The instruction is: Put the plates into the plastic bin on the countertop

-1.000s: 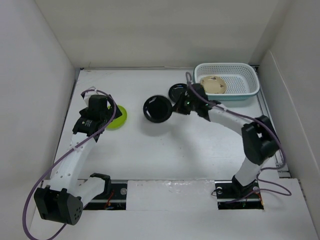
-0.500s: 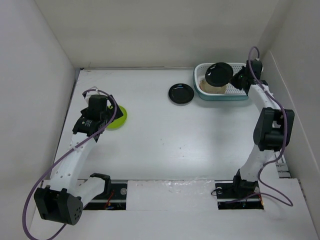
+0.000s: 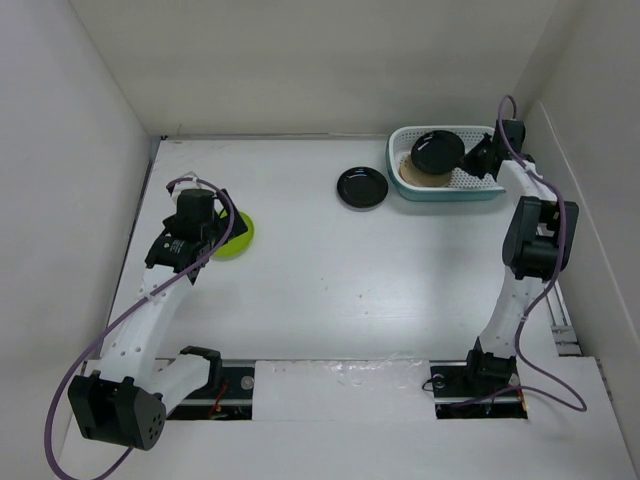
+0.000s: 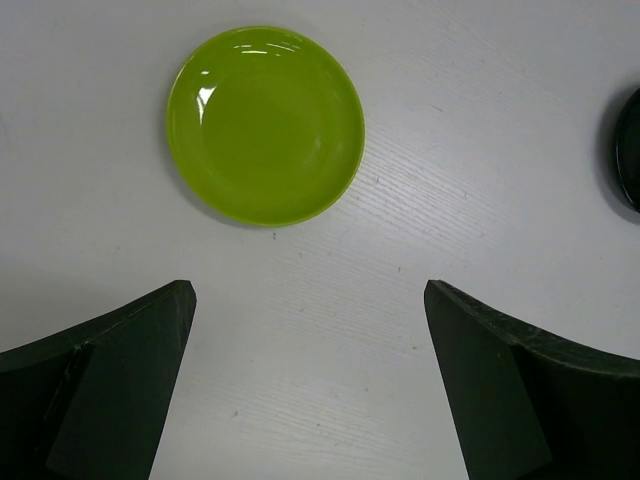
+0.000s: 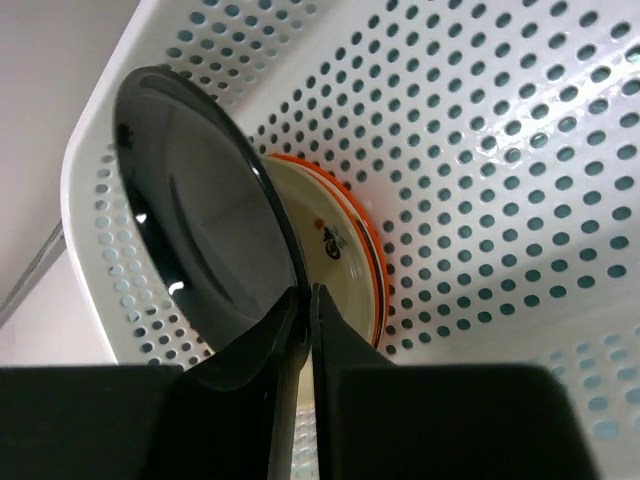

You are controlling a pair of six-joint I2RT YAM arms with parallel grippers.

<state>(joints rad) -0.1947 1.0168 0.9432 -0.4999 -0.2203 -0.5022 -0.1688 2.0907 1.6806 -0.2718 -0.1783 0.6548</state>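
Note:
My right gripper [image 5: 305, 292] is shut on the rim of a glossy black plate [image 5: 200, 220], holding it tilted inside the white perforated plastic bin [image 5: 500, 150]. Under it lies a cream plate [image 5: 335, 250] with dark marks, on top of an orange-rimmed one [image 5: 376, 262]. From the top view, that held black plate [image 3: 437, 150] hangs over the left half of the bin [image 3: 480, 186]. A second black plate [image 3: 362, 187] sits on the countertop [image 3: 320, 290] left of the bin. My left gripper [image 4: 310, 295] is open high above the countertop, well short of the lime green plate [image 4: 265, 125], nothing between its fingers.
White walls close in the countertop on the left, back and right. The bin stands in the far right corner against the wall. The right arm [image 3: 525, 240] stretches up along the right edge. A dark plate edge [image 4: 630, 150] shows at the right of the left wrist view.
The right arm carried the black plate from the middle of the countertop over to the bin and has lowered it a little there. The left arm has not moved.

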